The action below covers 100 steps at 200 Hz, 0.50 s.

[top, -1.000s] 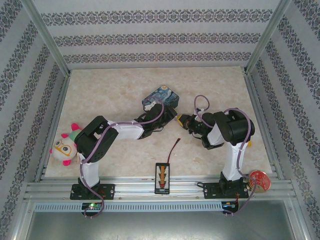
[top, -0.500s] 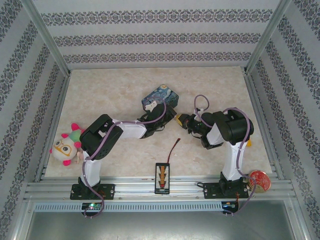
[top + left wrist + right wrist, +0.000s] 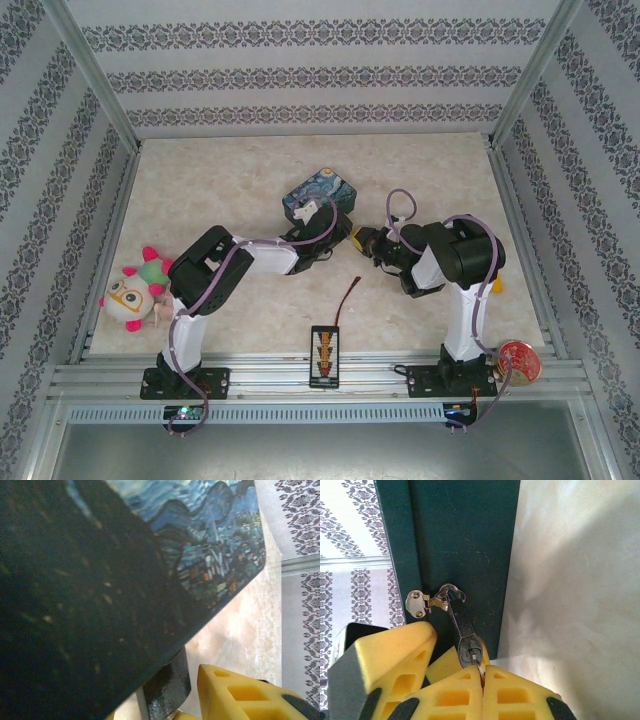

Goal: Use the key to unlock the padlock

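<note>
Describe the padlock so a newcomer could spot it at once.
Find the blue painted tin in the middle of the table. On its dark side wall sits a small silver hasp, with the padlock hooked through it. Unlike the shiny hasp, it is a tiny dark body with a thin metal loop.

Bare and free over the far half of the table [image 3: 420,170] to both sides of the tin box and behind it, up to the back wall [image 3: 320,80]; also a strip along the right side, past the right arm [image 3: 465,260]. Very tight at the near right face of the tin box [image 3: 318,195]: left gripper [image 3: 337,226] and right gripper [image 3: 483,674] tip to tip there, the padlock [image 3: 465,630] between them, hanging from the hasp [image 3: 420,602], the key [image 3: 479,667] pinched at its bottom end. One yellow finger [image 3: 387,662] of the left just beside the padlock, with a narrow dark gap. Near centre blocked by a black connector board [image 3: 325,355] and its wire [image 3: 348,297]. Left edge taken by a plush toy [image 3: 130,292], near right corner by a red disc [image 3: 519,360].
</note>
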### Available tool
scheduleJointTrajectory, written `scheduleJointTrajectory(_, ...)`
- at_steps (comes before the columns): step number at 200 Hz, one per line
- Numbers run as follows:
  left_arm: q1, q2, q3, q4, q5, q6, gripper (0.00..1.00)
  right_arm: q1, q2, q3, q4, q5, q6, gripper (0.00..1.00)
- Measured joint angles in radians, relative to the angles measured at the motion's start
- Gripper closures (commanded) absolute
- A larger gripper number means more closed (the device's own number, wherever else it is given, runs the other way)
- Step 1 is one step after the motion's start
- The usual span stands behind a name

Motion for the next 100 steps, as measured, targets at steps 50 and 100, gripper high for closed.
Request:
scheduleJointTrajectory(50,0.0,0.002,0.0,-0.003,-0.014,-0.014,0.52,0.006,0.001,0.001,0.0,0.003,0.0,1.0)
scheduleJointTrajectory(100,-0.001,0.033,0.0,0.05,-0.023,-0.028,0.61,0.006,0.002,0.002,0.0,0.005,0.001,1.0)
